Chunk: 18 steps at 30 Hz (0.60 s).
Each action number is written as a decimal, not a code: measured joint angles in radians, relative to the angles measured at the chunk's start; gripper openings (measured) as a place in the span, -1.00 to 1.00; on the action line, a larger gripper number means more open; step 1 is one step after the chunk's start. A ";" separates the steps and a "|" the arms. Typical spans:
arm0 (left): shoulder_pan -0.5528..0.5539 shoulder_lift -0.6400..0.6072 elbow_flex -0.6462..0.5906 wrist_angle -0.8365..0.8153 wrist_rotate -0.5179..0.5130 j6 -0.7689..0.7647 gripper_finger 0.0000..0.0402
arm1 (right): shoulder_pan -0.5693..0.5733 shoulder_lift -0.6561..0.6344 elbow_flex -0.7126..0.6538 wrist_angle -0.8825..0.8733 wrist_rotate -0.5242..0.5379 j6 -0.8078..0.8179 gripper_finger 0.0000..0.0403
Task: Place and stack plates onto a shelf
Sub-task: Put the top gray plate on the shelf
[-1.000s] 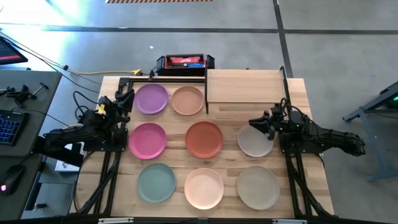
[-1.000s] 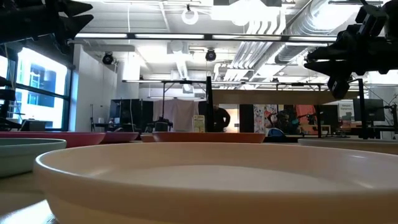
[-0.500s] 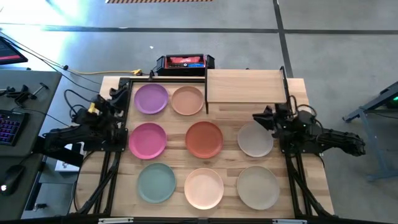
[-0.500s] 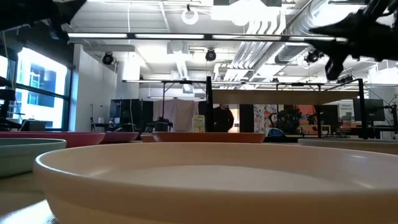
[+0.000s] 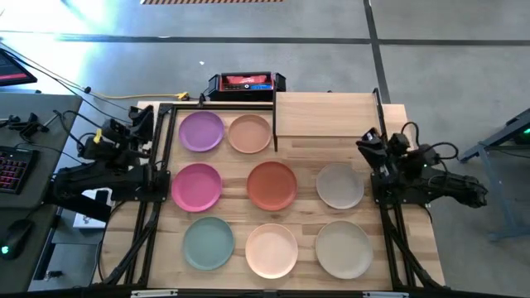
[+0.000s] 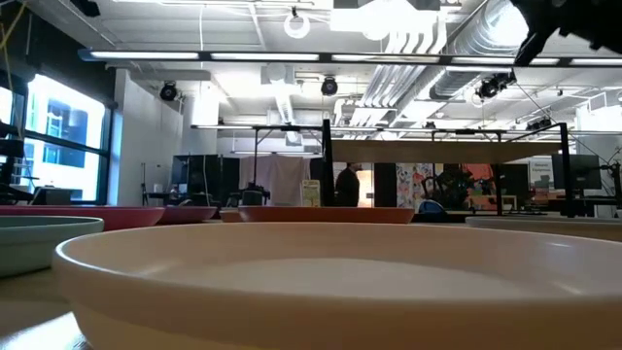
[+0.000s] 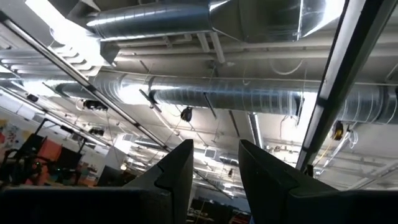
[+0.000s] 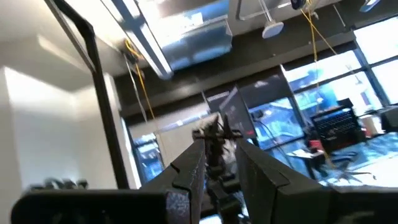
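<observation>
Several round matte plates lie flat on the slatted tabletop in three rows: purple (image 5: 202, 131) and tan (image 5: 250, 133) farthest, pink (image 5: 196, 186), terracotta (image 5: 272, 185) and grey (image 5: 339, 185) in the middle, teal (image 5: 208, 242), peach (image 5: 272, 250) and beige (image 5: 343, 248) nearest. The light-wood shelf (image 5: 325, 114) on black posts stands bare at the far right. My left gripper (image 5: 141, 122) is off the table's left edge, level with the purple plate, narrowly open (image 7: 216, 152) and pointing at the ceiling. My right gripper (image 5: 367, 141) is raised beside the grey plate's far right, narrowly open (image 8: 219, 155).
A black and red box (image 5: 246, 83) sits behind the table's far edge. A desk with a keyboard (image 5: 12, 161) stands to the left. In the low view the peach plate (image 6: 321, 282) fills the foreground, and a person (image 6: 347, 185) stands far back in the room.
Both arms have drawn back and tipped upward. The left gripper moved from beside the purple plate toward the left edge and up. The right gripper moved off the grey plate's far edge toward the right edge and rose out of the low view. The plates stayed put.
</observation>
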 joint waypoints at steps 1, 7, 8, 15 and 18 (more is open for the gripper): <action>0.000 0.016 0.016 -0.004 0.000 0.000 -0.43 | 0.000 0.004 0.034 -0.051 0.000 -0.023 -0.61; 0.000 0.112 0.111 -0.047 0.022 0.078 -0.43 | 0.000 0.091 0.270 -0.414 0.005 -0.104 -0.61; 0.000 0.126 0.123 -0.050 0.026 0.088 -0.43 | 0.000 0.115 0.306 -0.464 0.012 -0.103 -0.61; 0.000 0.202 0.202 -0.139 0.026 0.097 -0.43 | 0.000 0.315 0.513 -0.693 0.021 -0.069 -0.61; 0.000 0.221 0.231 -0.225 0.026 0.097 -0.43 | 0.000 0.401 0.582 -0.763 0.021 -0.039 -0.61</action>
